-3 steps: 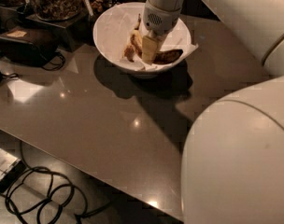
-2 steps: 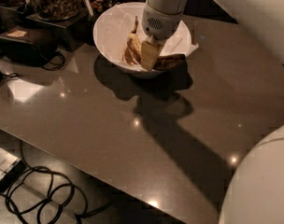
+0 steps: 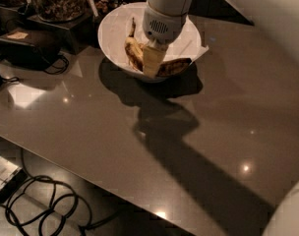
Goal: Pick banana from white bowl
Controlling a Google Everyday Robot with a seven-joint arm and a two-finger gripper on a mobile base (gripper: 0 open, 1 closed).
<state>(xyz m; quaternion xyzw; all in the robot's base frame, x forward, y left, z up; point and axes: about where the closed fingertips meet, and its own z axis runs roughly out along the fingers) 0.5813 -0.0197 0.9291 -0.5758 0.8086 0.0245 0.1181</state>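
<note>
readable text: none anywhere in view
tan tag (image 3: 19, 35): lies on top of the black box (image 3: 29, 48) at the left edge; nothing legible on it
white stick (image 3: 92, 6): stands by the jars at the back, looks like a label marker; no print can be made out
hand (image 3: 153, 67): raised over the front rim of the white bowl (image 3: 110, 28), in front of the middle of the banana (image 3: 133, 50); housing shows a patch of small vent holes, no brand or number readable
surface (image 3: 90, 127): plain brown, no signs or markings
box on the floor (image 3: 3, 178): lower left, pale panels, no text legible
</note>
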